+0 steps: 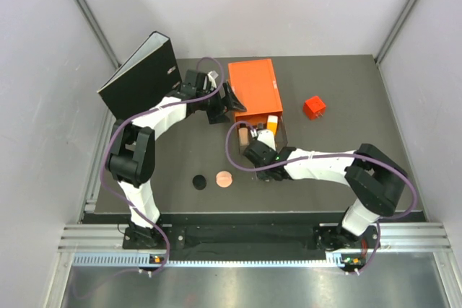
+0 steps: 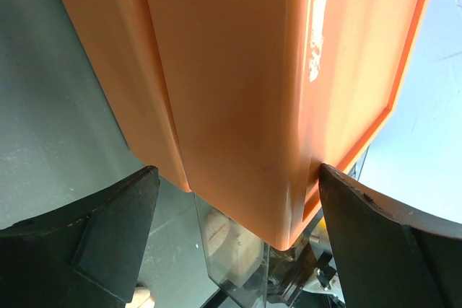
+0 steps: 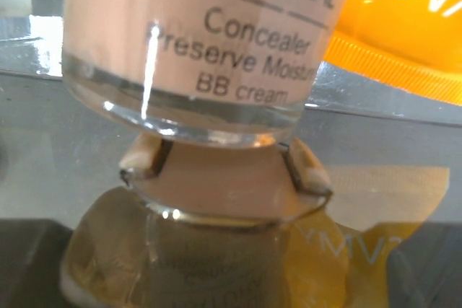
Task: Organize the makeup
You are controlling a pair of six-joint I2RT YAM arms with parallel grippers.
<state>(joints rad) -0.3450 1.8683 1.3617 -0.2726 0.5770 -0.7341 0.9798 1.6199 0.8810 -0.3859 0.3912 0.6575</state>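
Items on the dark table (image 1: 332, 185), as they stand:

1. Left gripper (image 2: 239, 169): far centre, its two black fingers spread wide on either side of the near-left corner of the large orange box (image 1: 254, 84). One finger sits at the box's edge and the other is a little clear of it, so the jaws are parted, not clamped.
2. Right gripper (image 1: 247, 141): centre, at the near-left side of the clear organizer (image 1: 281, 135). Its fingers do not show in its own camera, and I cannot tell whether they are parted or closed.
3. Tan bottle (image 3: 195, 48): filling the right wrist view, glass base toward the near side, label reading "Concealer" and "BB cream". It lies in the clear organizer.
4. Orange-yellow tube (image 3: 404, 27): just right of that bottle, in the organizer.
5. Black round disc (image 1: 198, 181): flat on the table, near-left of the organizer and outside it.
6. Pinkish-copper round disc (image 1: 224, 178): just right of the black disc, also outside the organizer.
7. Small red cube (image 1: 314, 107): right of the orange box, apart from it.
8. Black binder (image 1: 141, 77): far left, propped up at a tilt.
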